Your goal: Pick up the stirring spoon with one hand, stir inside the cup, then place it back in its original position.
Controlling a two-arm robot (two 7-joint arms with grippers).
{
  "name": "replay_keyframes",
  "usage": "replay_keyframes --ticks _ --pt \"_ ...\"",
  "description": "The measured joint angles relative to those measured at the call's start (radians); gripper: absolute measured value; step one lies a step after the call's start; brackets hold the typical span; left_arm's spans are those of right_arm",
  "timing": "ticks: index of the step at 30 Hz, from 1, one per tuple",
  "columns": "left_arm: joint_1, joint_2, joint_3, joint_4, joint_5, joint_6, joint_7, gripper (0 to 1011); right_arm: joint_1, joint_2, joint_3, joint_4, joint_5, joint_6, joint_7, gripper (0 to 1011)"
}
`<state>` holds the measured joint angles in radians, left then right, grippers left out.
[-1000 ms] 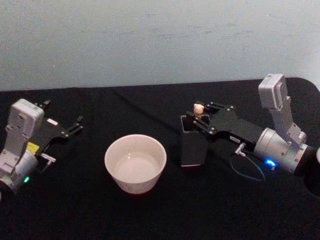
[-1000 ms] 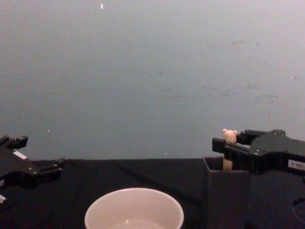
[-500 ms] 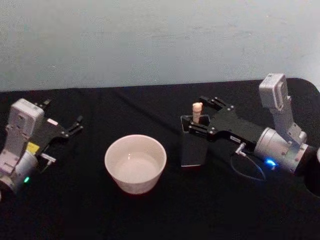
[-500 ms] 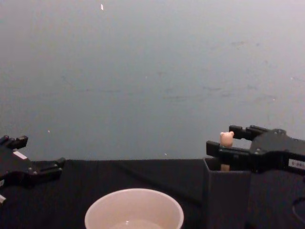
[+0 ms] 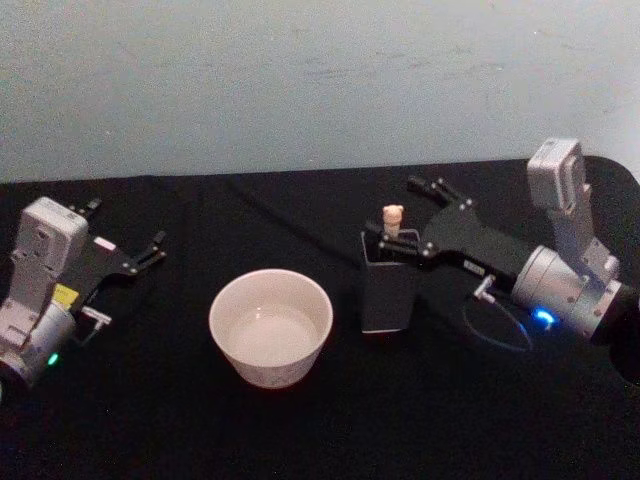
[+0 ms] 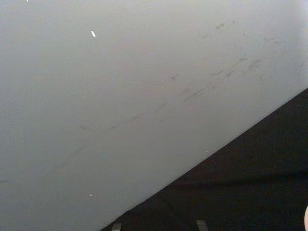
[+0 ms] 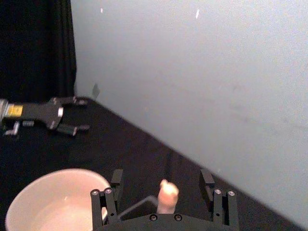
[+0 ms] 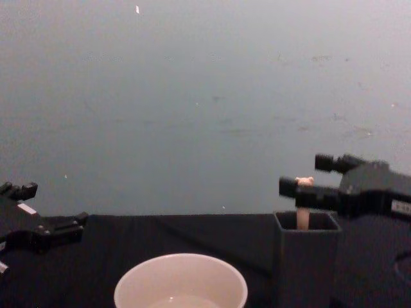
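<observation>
The stirring spoon [image 5: 393,216] stands upright in the dark grey square holder [image 5: 388,295], with its bear-head knob and beige handle [image 7: 167,195] sticking out above the rim. My right gripper [image 5: 394,209] is open, one finger on each side of the handle and neither touching it. From the chest, the near finger partly hides the knob [image 8: 304,182] above the holder [image 8: 307,260]. The cream cup [image 5: 270,326] sits left of the holder, with the spoon's bowl hidden inside the holder. My left gripper [image 5: 125,230] rests open at the table's left side.
A black cloth [image 5: 330,420] covers the table, and a pale wall [image 5: 300,80] stands close behind it. A thin cable loop [image 5: 497,335] hangs from my right wrist above the cloth. Open cloth lies in front of the cup and holder.
My right gripper, shut on the spoon's handle a second ago, has opened wide and eased back. The spoon now stands free in the holder. The left arm has not moved.
</observation>
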<state>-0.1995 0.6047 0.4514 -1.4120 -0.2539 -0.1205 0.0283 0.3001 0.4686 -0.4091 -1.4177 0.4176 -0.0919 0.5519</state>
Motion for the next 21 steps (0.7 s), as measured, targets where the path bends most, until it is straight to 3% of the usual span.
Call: replay_keyframes --ticks 6,11,16,21 --pt "0.0 0.0 0.0 0.0 0.0 0.0 0.0 1001 0.002 -0.006 0.038 -0.034 0.005 -0.046 -0.02 1000" --pt "0.0 0.0 0.0 0.0 0.0 0.0 0.0 1001 -0.005 -0.023 0.096 -0.066 0.002 -0.073 -0.089 1002" --pt "0.0 0.0 0.0 0.0 0.0 0.0 0.0 1001 -0.018 -0.056 0.138 -0.058 -0.072 -0.043 -0.238 1002" --pt "0.0 0.0 0.0 0.0 0.0 0.0 0.0 1001 -0.023 -0.085 0.145 -0.007 -0.132 0.014 -0.33 1002"
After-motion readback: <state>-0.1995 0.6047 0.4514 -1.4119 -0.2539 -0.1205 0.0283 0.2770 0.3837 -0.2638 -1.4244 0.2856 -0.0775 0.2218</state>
